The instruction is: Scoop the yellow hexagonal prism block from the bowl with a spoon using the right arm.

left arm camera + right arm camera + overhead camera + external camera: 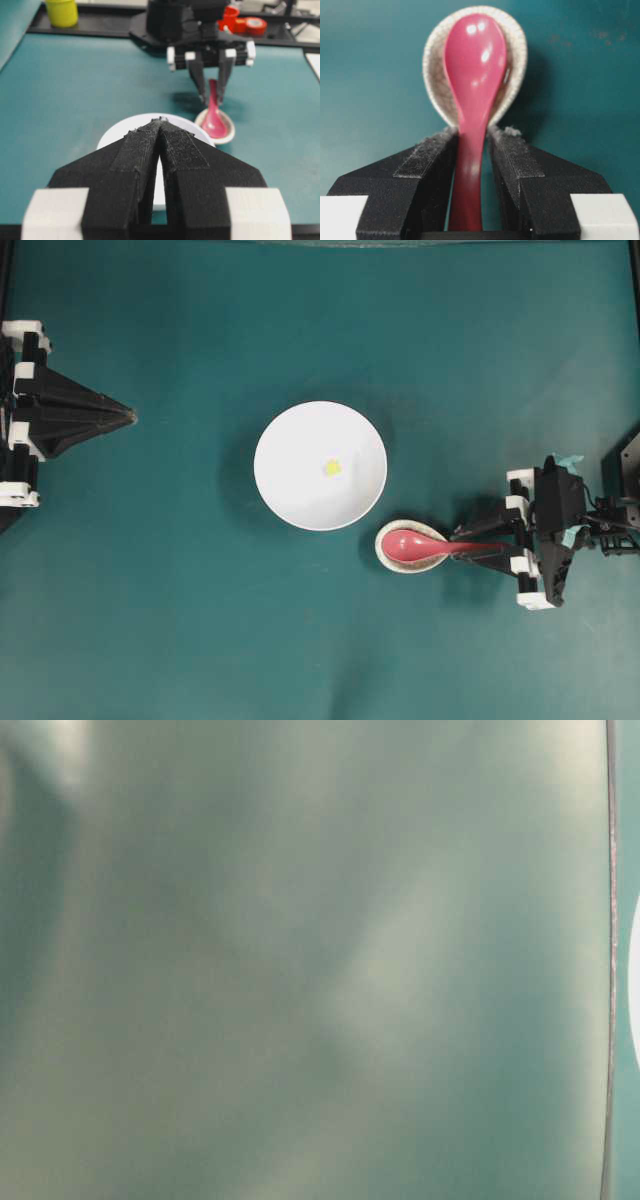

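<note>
The white bowl [295,455] sits mid-table with the small yellow hexagonal prism block [333,468] lying inside it. To its lower right, the pink-red spoon [415,543] rests with its scoop in a small speckled dish [384,552] and its handle pointing right. My right gripper [468,546] is open around the handle [470,165]: the left finger is close against it and a gap shows on the other side. The spoon [475,60] still lies in the dish [432,65]. My left gripper [130,417] is shut and empty at the far left, pointing at the bowl [115,132].
Beyond the far table rail stand a yellow cup [62,12], a red container [230,17] and a red tape roll [255,25]. The table-level view is a blur of teal. Bare teal mat surrounds the bowl and dish.
</note>
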You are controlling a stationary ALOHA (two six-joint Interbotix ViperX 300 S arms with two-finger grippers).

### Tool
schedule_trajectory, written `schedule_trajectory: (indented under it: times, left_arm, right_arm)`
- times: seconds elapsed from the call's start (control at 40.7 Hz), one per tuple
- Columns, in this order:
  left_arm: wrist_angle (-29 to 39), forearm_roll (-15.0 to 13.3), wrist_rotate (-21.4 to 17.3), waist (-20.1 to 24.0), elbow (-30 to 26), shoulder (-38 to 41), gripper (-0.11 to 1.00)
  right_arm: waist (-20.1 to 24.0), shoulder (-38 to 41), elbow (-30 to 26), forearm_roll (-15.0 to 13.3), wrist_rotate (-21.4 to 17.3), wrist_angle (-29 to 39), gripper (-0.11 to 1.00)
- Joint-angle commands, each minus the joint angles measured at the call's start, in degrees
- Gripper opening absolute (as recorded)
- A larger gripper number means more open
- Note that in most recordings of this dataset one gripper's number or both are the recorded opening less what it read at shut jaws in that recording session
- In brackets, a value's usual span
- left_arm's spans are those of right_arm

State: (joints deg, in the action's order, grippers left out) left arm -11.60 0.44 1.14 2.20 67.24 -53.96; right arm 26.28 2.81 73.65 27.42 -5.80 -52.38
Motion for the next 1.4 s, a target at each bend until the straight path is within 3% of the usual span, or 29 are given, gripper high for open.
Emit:
schedule_trajectory:
  times: [0.0, 1.179, 1.376]
  left_arm:
    - [-0.62, 0.18, -0.09, 0.18, -1.32, 0.44, 0.00]
    - [-0.62, 0.18, -0.09, 0.18, -1.23, 0.44, 0.00]
    - [-0.62, 0.18, -0.09, 0.18, -1.23, 0.44, 0.00]
  right_arm:
    - [0.18, -0.35, -0.26, 0.18, 0.09, -0.26, 0.38]
    - [0.18, 0.18, -0.70, -0.09, 1.49, 0.44, 0.38]
    - [0.18, 0.18, -0.79, -0.09, 3.34, 0.44, 0.38]
